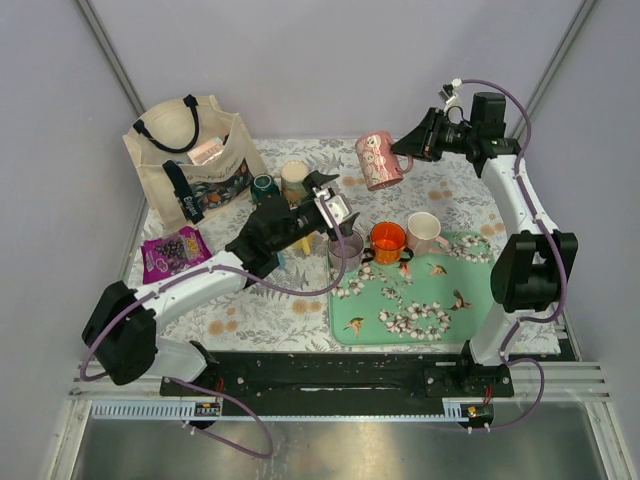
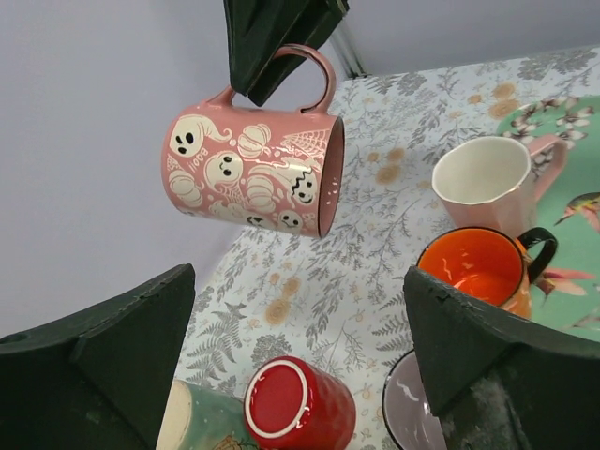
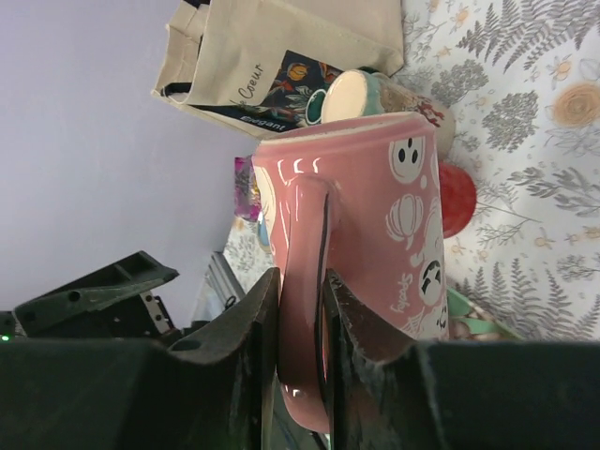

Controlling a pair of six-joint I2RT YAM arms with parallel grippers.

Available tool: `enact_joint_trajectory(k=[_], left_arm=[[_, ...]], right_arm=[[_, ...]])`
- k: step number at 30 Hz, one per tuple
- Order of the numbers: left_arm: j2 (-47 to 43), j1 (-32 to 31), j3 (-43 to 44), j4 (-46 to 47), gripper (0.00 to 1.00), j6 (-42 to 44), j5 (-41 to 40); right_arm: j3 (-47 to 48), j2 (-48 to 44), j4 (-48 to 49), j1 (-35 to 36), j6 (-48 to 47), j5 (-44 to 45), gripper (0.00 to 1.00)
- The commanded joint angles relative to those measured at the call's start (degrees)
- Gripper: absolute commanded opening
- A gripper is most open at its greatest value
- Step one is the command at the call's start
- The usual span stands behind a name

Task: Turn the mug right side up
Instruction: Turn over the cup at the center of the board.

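The pink ghost mug (image 1: 377,160) hangs in the air above the far middle of the table. It is tipped about on its side, handle uppermost, mouth facing sideways in the left wrist view (image 2: 253,169). My right gripper (image 1: 408,158) is shut on its handle, one finger through the loop (image 3: 298,281). The mug body (image 3: 375,206) fills the right wrist view. My left gripper (image 1: 335,205) is open and empty (image 2: 300,277), high over the table and about level with the mug.
A red mug (image 2: 291,403) stands upside down beside a green-and-cream mug (image 2: 197,422). A grey mug (image 1: 346,250), orange mug (image 1: 388,240) and pale pink mug (image 1: 424,232) stand upright by the green mat (image 1: 430,310). A tote bag (image 1: 190,160) and purple snack bag (image 1: 172,252) are on the left.
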Motion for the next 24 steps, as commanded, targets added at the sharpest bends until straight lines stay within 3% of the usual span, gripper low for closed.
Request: enact_joint_trajectory(k=[1, 14, 24], left_arm=[[2.98, -0.66, 3.42, 10.34, 0.96, 1.97, -2.56], [14.84, -0.83, 10.28, 16.13, 0.97, 9.35, -1.59], [20.39, 0.22, 14.59, 27.64, 0.94, 16.81, -18.02]], right_arm=[[-1.81, -6.76, 15.53, 1.27, 12.13, -4.44, 0.00], [-4.10, -8.87, 18.35, 2.76, 18.28, -6.20, 0.00], [-5.86, -8.52, 17.73, 3.91, 18.99, -7.25, 0.00]])
